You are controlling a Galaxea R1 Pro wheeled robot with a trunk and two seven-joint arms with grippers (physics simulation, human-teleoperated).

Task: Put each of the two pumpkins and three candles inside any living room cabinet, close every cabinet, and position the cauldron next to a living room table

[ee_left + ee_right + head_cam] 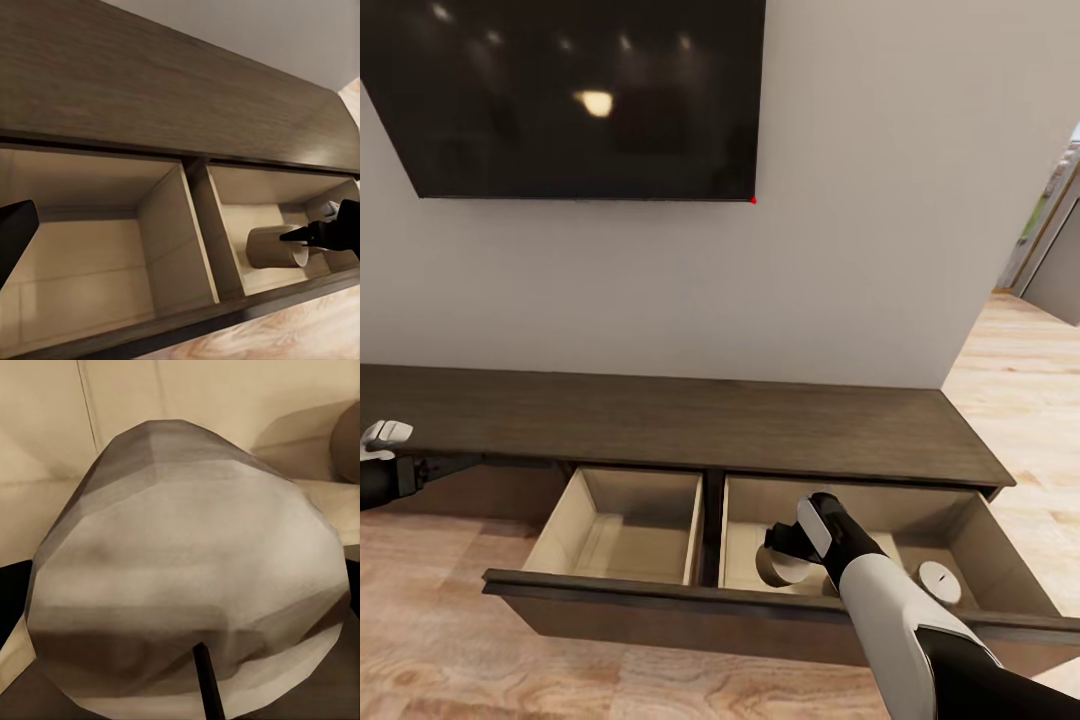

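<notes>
Pale wall with a dark TV screen sits above the long dark-brown cabinet, whose wide drawer is pulled out over wood floor. My right gripper is down in the drawer's right compartment, clamped on a candle turned on its side. Second candle stands upright further right in the same compartment. Left compartment shows pale boards. Left gripper hangs in front of the cabinet, left of the open drawer; open or shut, can't tell.
</notes>
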